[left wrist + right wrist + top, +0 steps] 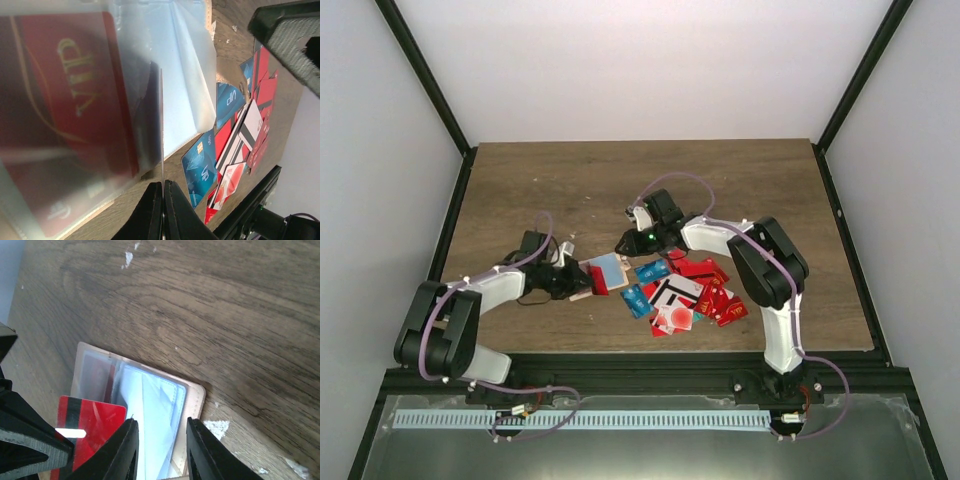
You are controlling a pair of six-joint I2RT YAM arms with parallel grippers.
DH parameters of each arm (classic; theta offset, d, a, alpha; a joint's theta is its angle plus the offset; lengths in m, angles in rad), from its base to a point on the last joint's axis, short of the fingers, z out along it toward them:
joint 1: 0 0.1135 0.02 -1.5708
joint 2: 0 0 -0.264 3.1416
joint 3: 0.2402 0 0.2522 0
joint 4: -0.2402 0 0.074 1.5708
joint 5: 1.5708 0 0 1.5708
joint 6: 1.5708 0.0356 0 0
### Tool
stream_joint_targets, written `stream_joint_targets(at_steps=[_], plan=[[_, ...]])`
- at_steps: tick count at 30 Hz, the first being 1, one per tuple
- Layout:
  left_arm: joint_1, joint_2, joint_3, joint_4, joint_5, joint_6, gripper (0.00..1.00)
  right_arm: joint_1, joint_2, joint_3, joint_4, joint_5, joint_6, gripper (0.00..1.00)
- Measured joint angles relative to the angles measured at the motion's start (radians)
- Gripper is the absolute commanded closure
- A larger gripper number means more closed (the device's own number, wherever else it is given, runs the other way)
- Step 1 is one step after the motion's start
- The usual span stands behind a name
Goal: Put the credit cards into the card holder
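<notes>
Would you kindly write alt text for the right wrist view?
The right gripper, fingers apart, hovers over the clear sleeves of a beige card holder open on a wooden table. A black-striped red card sits at the holder's lower left.

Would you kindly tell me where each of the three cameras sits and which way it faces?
Top external: above and behind the arm bases, looking down on the table; left arm and right arm show whole.
Left wrist: on the left arm, looking along the shut left gripper at the card holder's clear sleeves, credit cards beyond.
Right wrist: on the right arm, looking down past the open right gripper at the card holder.
Shared: all three see the card holder.
</notes>
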Motion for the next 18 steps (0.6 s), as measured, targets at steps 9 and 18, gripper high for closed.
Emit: stream_joint_targets(at_steps=[9, 18], plan=[[0.002, 0.062, 0.011, 0.042, 0.034, 0.0, 0.96, 0.0, 0.043, -0.002, -0.003, -0.004, -0.022, 0.87], [0.005, 0.122, 0.034, 0.082, 0.062, -0.001, 0.96, 0.0, 0.055, -0.026, 0.009, -0.015, -0.034, 0.92]])
